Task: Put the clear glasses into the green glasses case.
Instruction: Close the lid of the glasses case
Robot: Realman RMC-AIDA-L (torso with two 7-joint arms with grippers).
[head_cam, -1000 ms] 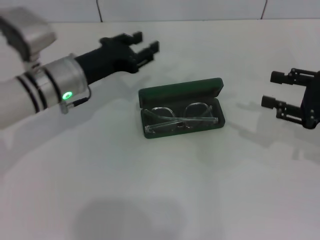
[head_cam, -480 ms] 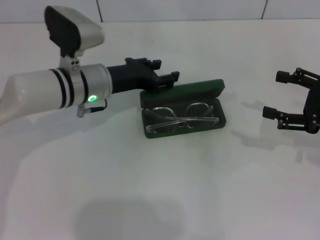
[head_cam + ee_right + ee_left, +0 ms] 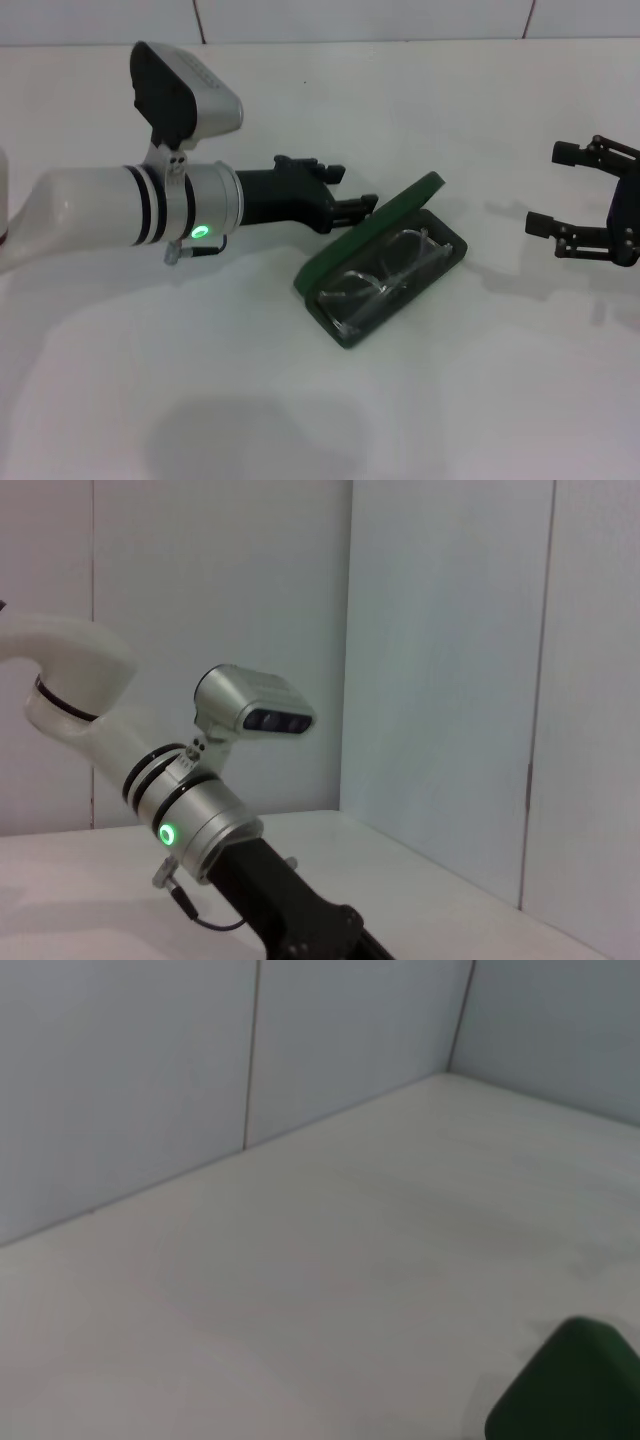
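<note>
Head view, left to right. Left arm comes in from 9 o'clock, forearm almost level, wrist camera on top. Left gripper (image 3: 355, 207) sits at the back-left edge of the case (image 3: 385, 262), fingertips right against the lid (image 3: 372, 228). The fingers are part open; there's a clear gap between the two tips.

The case lies mid-table, long axis running from about 8 o'clock to 2 o'clock. The lid is tipped partway over the tray, not shut. The glasses (image 3: 385, 270) are already inside the tray, lying along the same axis, lenses visible through the gap.

Key relation: the lid is directly ahead of the left fingertips, toward 3 o'clock, hinge on the gripper's side. My read is the next move is a push forward and down over the hinge to shut it. Risk: the case slides on the table (image 3: 300, 400) instead of closing.

Left wrist view shows only a green corner of the case (image 3: 575, 1380).

Right gripper (image 3: 555, 190) is at 3 o'clock, well apart from the case, fingers spread, holding nothing. Left arm is clearly nearer.
</note>
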